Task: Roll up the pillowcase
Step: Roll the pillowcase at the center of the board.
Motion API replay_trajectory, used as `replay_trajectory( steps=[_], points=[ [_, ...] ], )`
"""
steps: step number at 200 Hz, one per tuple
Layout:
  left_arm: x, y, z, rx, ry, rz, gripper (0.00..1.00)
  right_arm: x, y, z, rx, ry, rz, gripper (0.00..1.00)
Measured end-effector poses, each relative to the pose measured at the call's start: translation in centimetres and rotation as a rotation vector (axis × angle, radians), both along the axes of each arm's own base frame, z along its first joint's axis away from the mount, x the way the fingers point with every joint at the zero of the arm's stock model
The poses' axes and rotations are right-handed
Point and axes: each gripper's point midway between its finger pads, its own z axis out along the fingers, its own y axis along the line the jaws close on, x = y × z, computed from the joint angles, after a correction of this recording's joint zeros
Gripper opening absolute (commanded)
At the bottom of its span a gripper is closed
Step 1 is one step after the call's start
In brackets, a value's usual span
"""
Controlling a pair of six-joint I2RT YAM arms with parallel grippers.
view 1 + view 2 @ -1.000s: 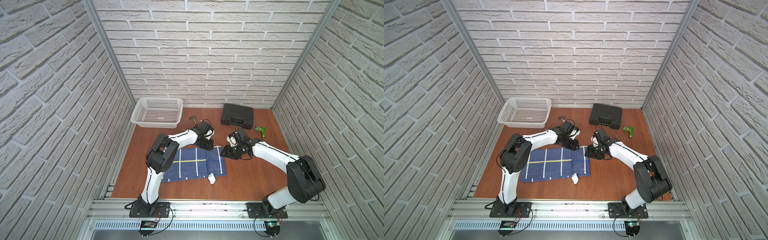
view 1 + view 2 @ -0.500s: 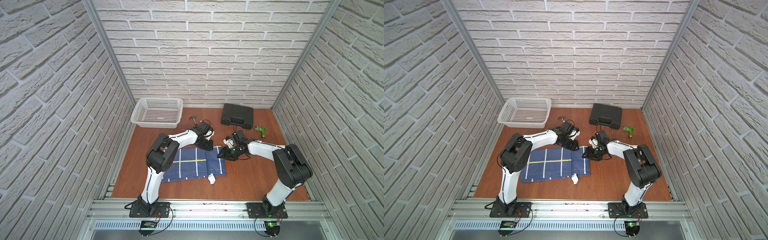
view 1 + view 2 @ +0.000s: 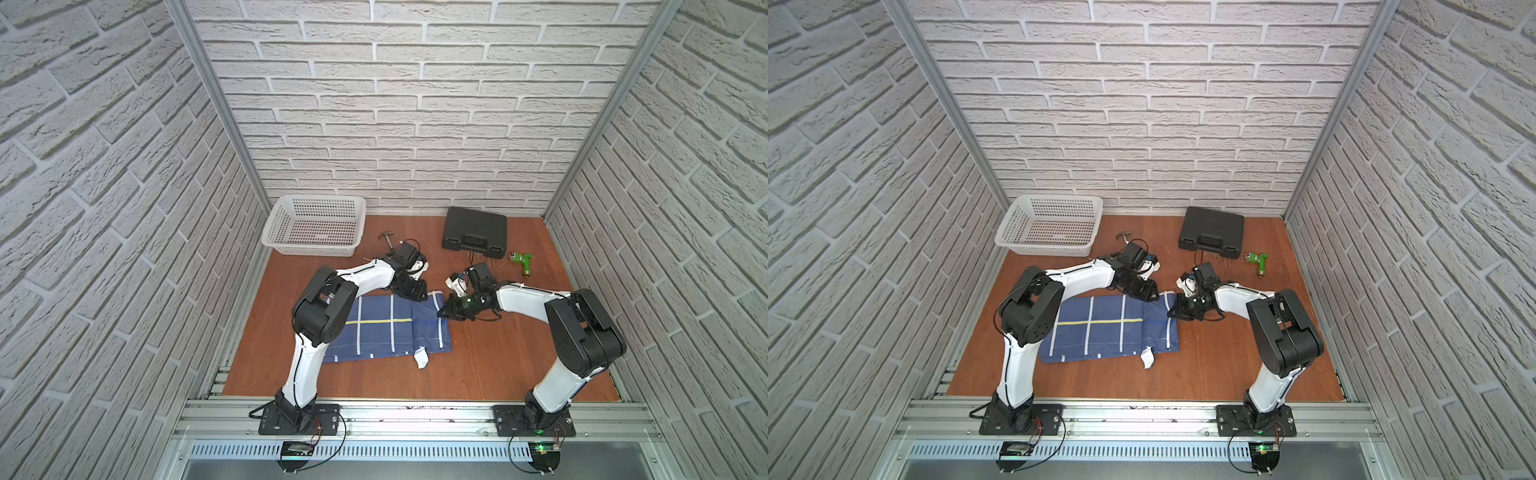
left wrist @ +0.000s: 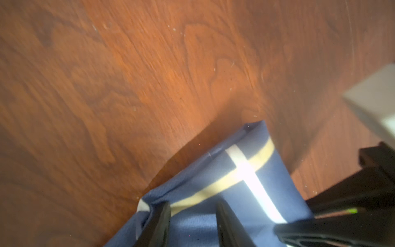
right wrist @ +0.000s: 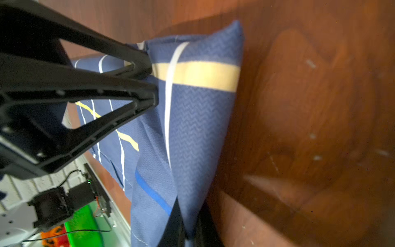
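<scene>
– Since the right gripper (image 3: 444, 313) hung spread just off the cloth a second ago, what has it done?

– It has slid onto the pillowcase (image 3: 386, 328), and its jaws are now pressed together on the short edge nearest the black case (image 3: 473, 235). The right wrist view shows a ridge of blue cloth pinched between them and drawn up off the table (image 3: 498, 365).

– And the left gripper (image 4: 192, 213)?

– It has hardly shifted. It sits at the pillowcase corner closest to the case. Its jaws stand a little apart with cloth between them, and I cannot tell whether they grip it or only rest over it.

– Where does the pillowcase itself lie?

– It lies on the table, left of the case and nearer the arm bases than the case is. Most of it is spread flat, with nothing rolled yet. The white care tag (image 3: 420, 358) pokes out from the long edge farthest from the case.

– So what does the new pinch mean?

– I'd say the case-side end is now secured as the starting edge. The roll could begin there and travel away from the case.

– Any worry?

– If only the right side truly holds, that edge may turn over crooked. The pinch may also have caught just one layer of the cloth.
</scene>
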Motion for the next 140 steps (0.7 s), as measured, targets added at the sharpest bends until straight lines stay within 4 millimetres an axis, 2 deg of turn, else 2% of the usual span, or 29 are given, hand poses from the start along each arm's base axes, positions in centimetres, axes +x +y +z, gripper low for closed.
replay_trajectory(
  steps=[30,63,90,115,140],
  points=[
    [0.1,-0.1,1.4,-0.016,-0.006,0.014,0.49,-0.6,-1.7,0.5,-0.115,-0.006,0.009,0.02],
    [0.2,-0.1,4.9,-0.051,-0.053,0.021,0.5,-2.1,-5.0,0.8,-0.297,0.024,-0.011,0.04],
    [0.2,0.0,7.1,-0.076,-0.089,0.022,0.51,-2.4,-6.7,2.3,-0.425,0.015,-0.041,0.07],
    [-0.7,0.7,7.0,-0.069,-0.082,0.024,0.51,-2.2,-6.5,3.7,-0.521,-0.022,-0.035,0.12],
    [-1.8,1.8,5.1,-0.034,-0.042,0.028,0.51,-2.5,-5.8,4.5,-0.582,-0.043,-0.015,0.2]
  ],
)
